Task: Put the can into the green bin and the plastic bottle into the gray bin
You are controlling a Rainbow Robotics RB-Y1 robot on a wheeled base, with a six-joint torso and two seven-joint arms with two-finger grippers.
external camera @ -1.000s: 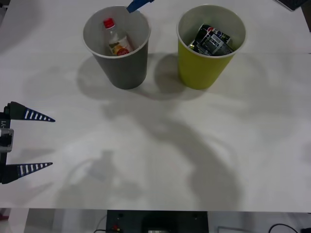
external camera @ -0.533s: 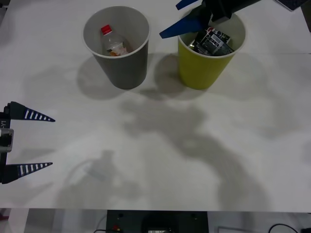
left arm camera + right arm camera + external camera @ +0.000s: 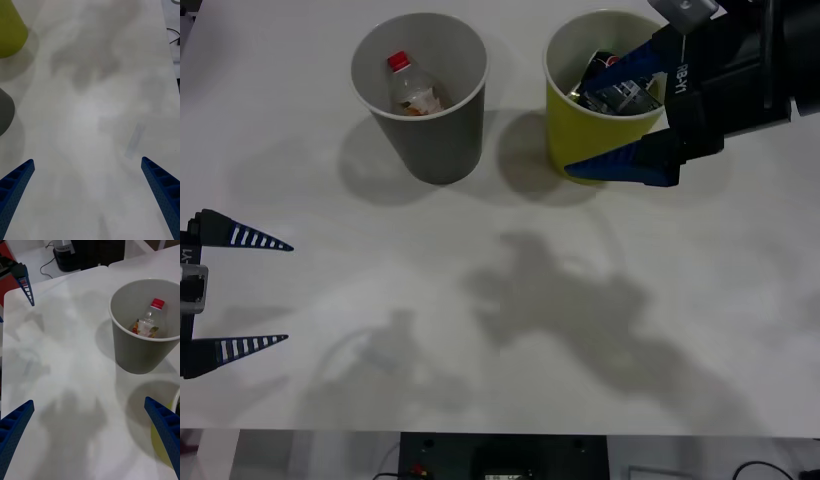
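Lab or office — white table (image 3: 480, 330), cables (image 3: 47, 266), electronics.

Plastic bottle (image 3: 149, 319) (red-capped) inside gray bin (image 3: 140, 352)

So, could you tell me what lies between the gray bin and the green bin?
Nothing: in the front view, only bare white table with their shadows separates the gray bin and the green bin.

Right gripper (image 3: 618, 115) hangs open far forward; left gripper (image 3: 265, 292) open, parked near.
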